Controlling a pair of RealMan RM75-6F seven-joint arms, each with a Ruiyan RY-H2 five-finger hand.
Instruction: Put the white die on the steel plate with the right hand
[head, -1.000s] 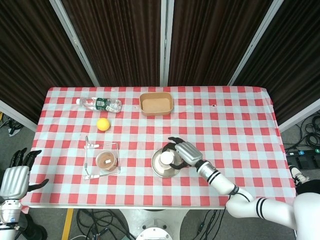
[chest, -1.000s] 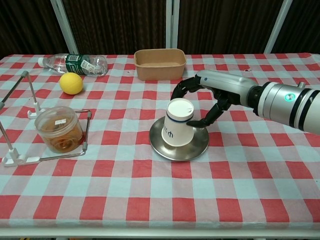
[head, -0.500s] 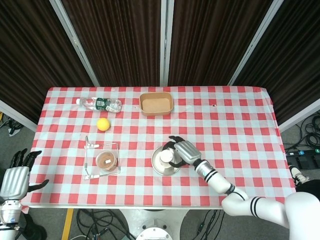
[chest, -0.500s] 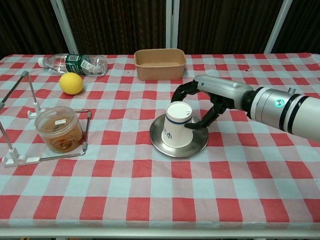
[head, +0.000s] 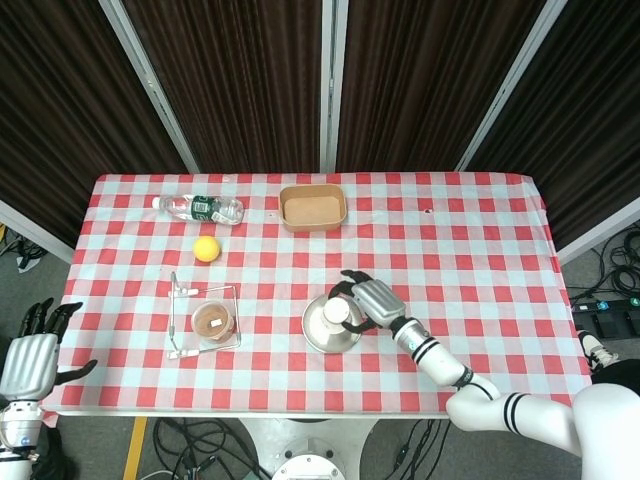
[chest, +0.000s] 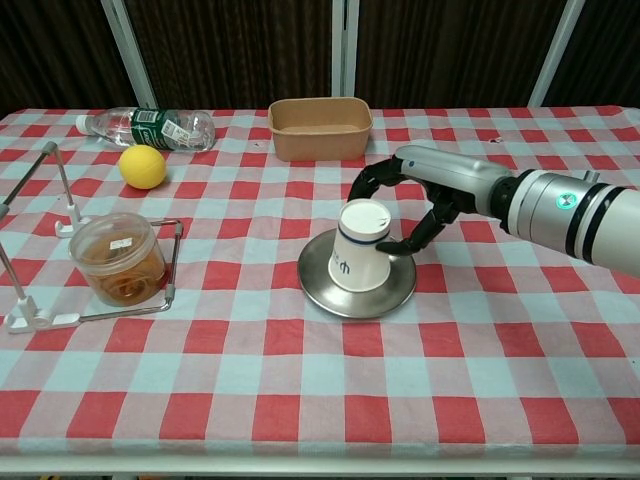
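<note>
The white object here looks like an upturned paper cup (chest: 358, 250) (head: 335, 312), not a cube. It leans slightly on the round steel plate (chest: 330, 295) (head: 315, 338) near the table's front middle. My right hand (chest: 415, 192) (head: 368, 300) reaches in from the right and wraps around the cup. Its fingers (chest: 368, 185) curl over the far side of the cup's top and its thumb touches the right side. My left hand (head: 30, 360) hangs off the table's front left corner with its fingers apart, holding nothing.
A clear jar (chest: 118, 260) of brown contents sits in a wire rack (chest: 40, 320) at the front left. Behind it lie a yellow ball (chest: 142, 166) and a lying water bottle (chest: 150, 127). A brown paper box (chest: 320, 128) stands at the back middle.
The right hand and the cup shifted slightly left, then back right over the plate, keeping the same hold. The left hand has not moved.
</note>
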